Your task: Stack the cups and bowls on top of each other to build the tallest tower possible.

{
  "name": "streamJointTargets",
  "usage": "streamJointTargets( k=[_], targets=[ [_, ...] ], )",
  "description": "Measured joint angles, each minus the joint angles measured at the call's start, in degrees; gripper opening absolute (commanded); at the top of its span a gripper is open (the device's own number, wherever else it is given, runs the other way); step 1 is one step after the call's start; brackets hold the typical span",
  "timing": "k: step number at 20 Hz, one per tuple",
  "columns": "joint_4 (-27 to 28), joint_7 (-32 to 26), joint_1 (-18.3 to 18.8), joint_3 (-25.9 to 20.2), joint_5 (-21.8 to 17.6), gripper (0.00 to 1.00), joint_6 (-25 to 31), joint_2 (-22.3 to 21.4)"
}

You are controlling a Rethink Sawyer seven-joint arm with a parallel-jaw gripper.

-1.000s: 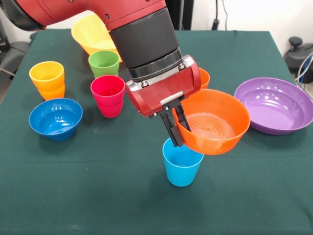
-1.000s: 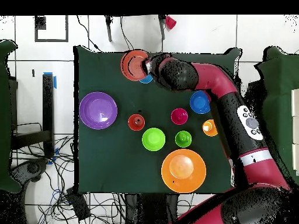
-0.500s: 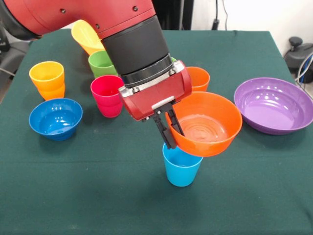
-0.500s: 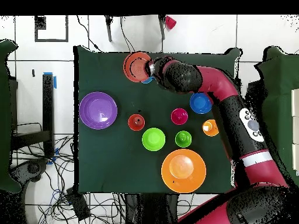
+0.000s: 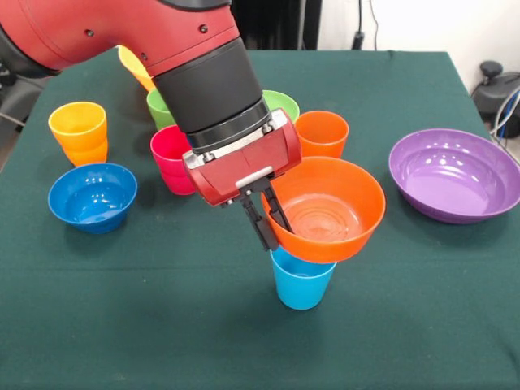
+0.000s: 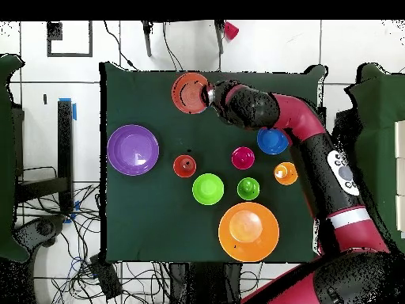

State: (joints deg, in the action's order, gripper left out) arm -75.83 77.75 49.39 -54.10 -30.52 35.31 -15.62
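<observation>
My gripper [image 5: 273,233] is shut on the near-left rim of the smaller orange bowl [image 5: 327,209] and holds it level, right over the upright light blue cup [image 5: 301,283]. The bowl's base is at the cup's rim; I cannot tell whether they touch. In the overhead view the orange bowl [image 6: 191,92] hides the cup, with the gripper [image 6: 210,96] at its right edge. Nothing stands piled as a tower.
In the front view, a purple bowl [image 5: 455,175] sits at the right, an orange cup [image 5: 322,132] and a light green bowl [image 5: 282,103] behind. At the left are a magenta cup [image 5: 170,156], green cup [image 5: 159,106], yellow-orange cup [image 5: 79,132], blue bowl [image 5: 92,195] and yellow bowl [image 5: 132,67].
The gripper has carried the orange bowl leftward in the front view, from beside the light blue cup to directly over it. The other cups and bowls have not moved.
</observation>
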Motion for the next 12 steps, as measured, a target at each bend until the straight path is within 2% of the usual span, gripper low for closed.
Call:
streamJointTargets(
  k=[12],
  targets=[
    [-0.1,0.0,0.1,0.0,0.0,0.0,0.0,-0.7]
  ],
)
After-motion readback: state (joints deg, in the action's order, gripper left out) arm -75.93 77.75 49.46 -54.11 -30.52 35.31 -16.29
